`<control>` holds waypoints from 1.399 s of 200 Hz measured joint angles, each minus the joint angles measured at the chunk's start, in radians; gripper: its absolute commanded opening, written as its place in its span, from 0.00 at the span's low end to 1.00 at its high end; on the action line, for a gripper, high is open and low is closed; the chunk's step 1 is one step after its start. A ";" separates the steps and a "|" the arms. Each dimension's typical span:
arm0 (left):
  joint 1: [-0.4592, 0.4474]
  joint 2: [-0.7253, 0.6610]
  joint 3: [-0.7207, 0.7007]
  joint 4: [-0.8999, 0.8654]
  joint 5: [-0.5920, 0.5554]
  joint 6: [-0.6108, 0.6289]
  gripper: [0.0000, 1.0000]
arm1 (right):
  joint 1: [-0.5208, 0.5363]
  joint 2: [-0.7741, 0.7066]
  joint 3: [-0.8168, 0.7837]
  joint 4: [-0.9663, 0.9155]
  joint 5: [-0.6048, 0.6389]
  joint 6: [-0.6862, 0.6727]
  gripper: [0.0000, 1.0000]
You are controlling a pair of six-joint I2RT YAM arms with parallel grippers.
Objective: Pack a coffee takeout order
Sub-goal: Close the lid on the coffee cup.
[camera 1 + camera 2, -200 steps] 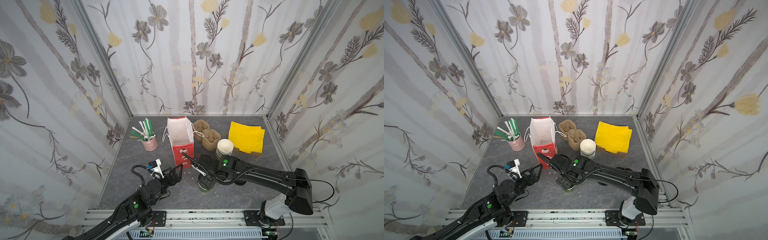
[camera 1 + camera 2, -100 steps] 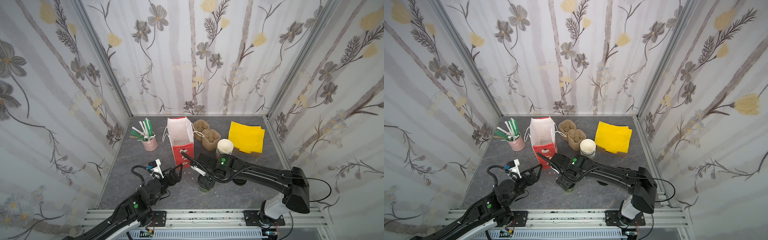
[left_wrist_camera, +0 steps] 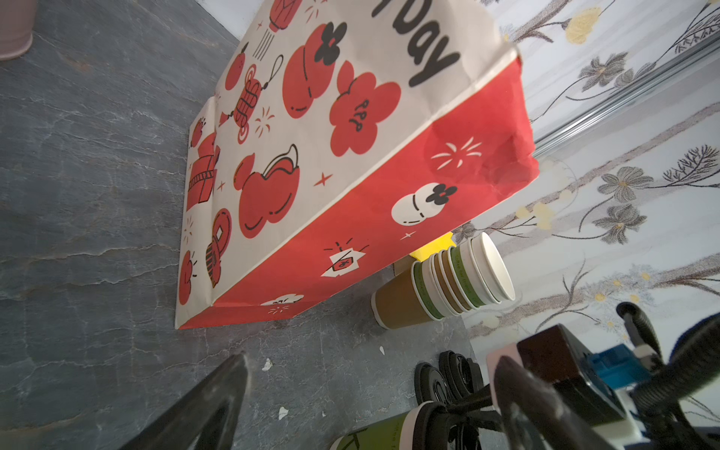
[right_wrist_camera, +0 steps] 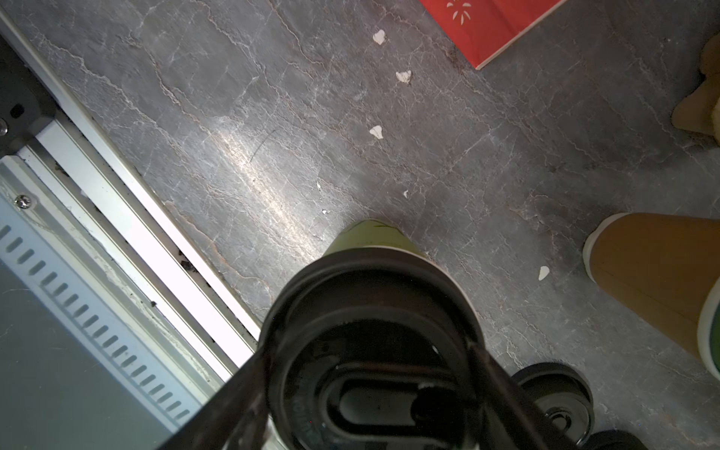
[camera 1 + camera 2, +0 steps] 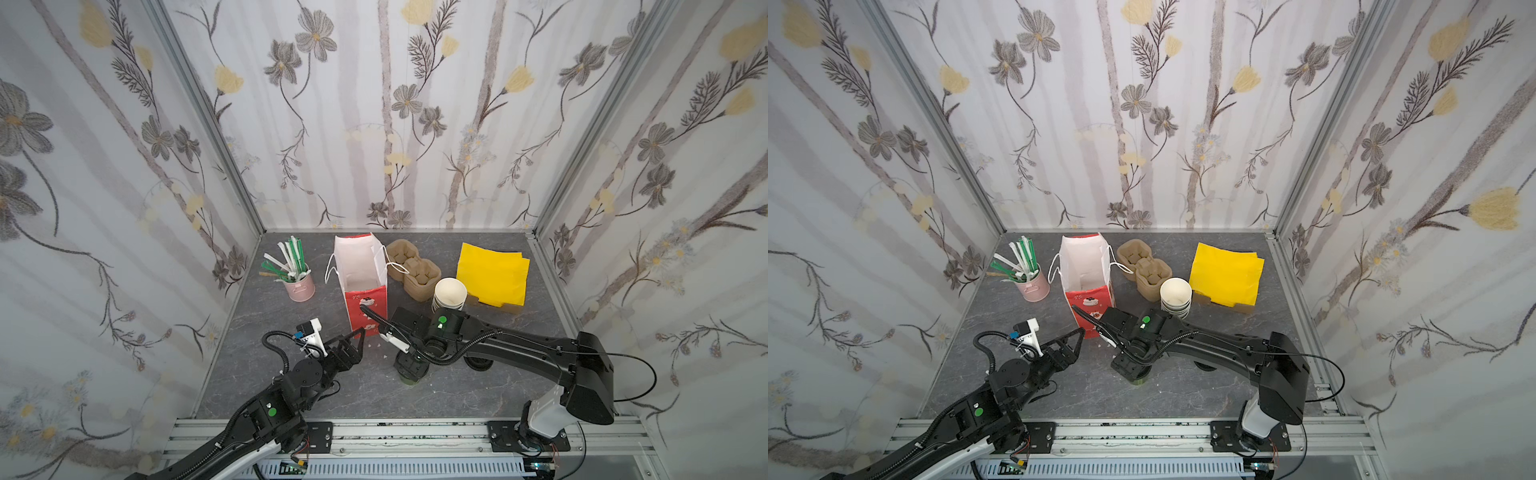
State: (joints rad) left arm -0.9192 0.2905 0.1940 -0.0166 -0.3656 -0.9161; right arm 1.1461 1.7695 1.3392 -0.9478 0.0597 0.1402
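Black lid [image 4: 370, 296] on cup [image 4: 370, 235], R jaws clamping.

— Where does the cup [image 4: 370, 237] stand?
— Upright on the grey table [image 5: 257, 332], toward the front edge. Its round black lid [image 4: 370, 272] is on, and the paper side showing below it looks olive green.
— And the yellow napkins [image 5: 492, 270]?
— They lie flat in a slightly fanned stack on a brown cardboard tray [image 5: 505, 306] at the back right, well apart from the cup.
— The green straws [image 5: 296, 254]?
— Thin ones, leaning among white-wrapped ones in a pink tin [image 5: 300, 286] at the back left, far from both cup and napkins
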 measured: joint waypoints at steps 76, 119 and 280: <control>0.002 0.000 -0.004 -0.004 0.003 0.000 1.00 | 0.000 0.008 -0.002 0.008 0.015 -0.003 0.75; 0.003 0.003 -0.006 -0.004 0.032 -0.009 1.00 | 0.000 -0.008 -0.003 0.004 0.026 -0.003 0.75; 0.020 0.130 -0.015 -0.010 0.405 -0.159 0.83 | -0.008 -0.080 -0.154 0.164 -0.001 -0.035 0.73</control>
State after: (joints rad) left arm -0.8993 0.4210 0.1787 -0.0265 0.0391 -1.0752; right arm 1.1378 1.6897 1.1847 -0.7834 0.0586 0.1047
